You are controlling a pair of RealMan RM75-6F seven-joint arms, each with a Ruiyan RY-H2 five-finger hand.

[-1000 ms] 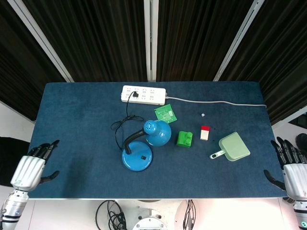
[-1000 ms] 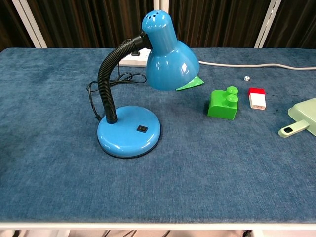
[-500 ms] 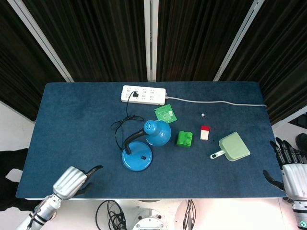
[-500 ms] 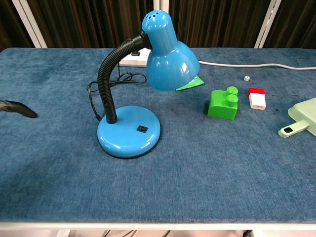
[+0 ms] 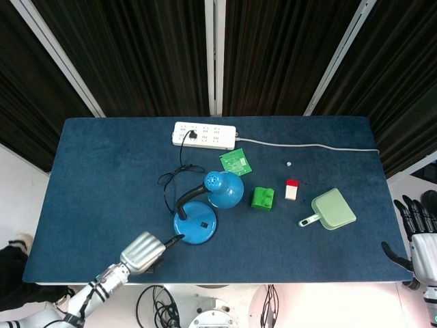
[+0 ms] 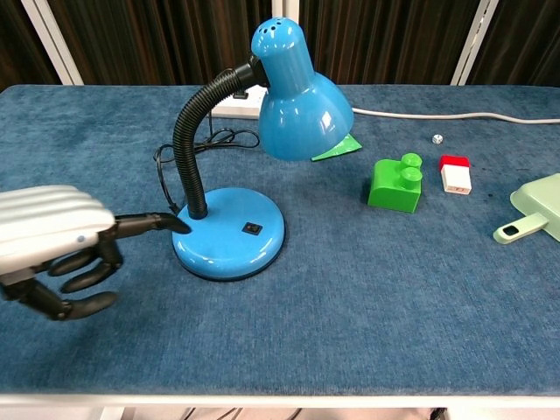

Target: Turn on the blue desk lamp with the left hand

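The blue desk lamp (image 6: pixel 229 232) stands at frame centre-left; its neck rises from the base's left rim, shade opening tilted toward lower right. Left hand (image 6: pixel 54 241), lower left: one finger extended at the base edge, others curled, holding nothing. Right hand (image 5: pixel 422 236), lower-right edge: fingers spread.

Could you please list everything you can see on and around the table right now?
table: one, dark blue cloth top.
desk lamp: one, blue, centre, black switch on base.
power strip: one, white, far edge, lamp plugged in.
card: one, green, behind lamp.
toy brick: one, green, right of lamp.
small block: one, red and white, beside brick.
dustpan: one, pale green, right.
left hand: pointing at lamp base.
right hand: off table's right edge.
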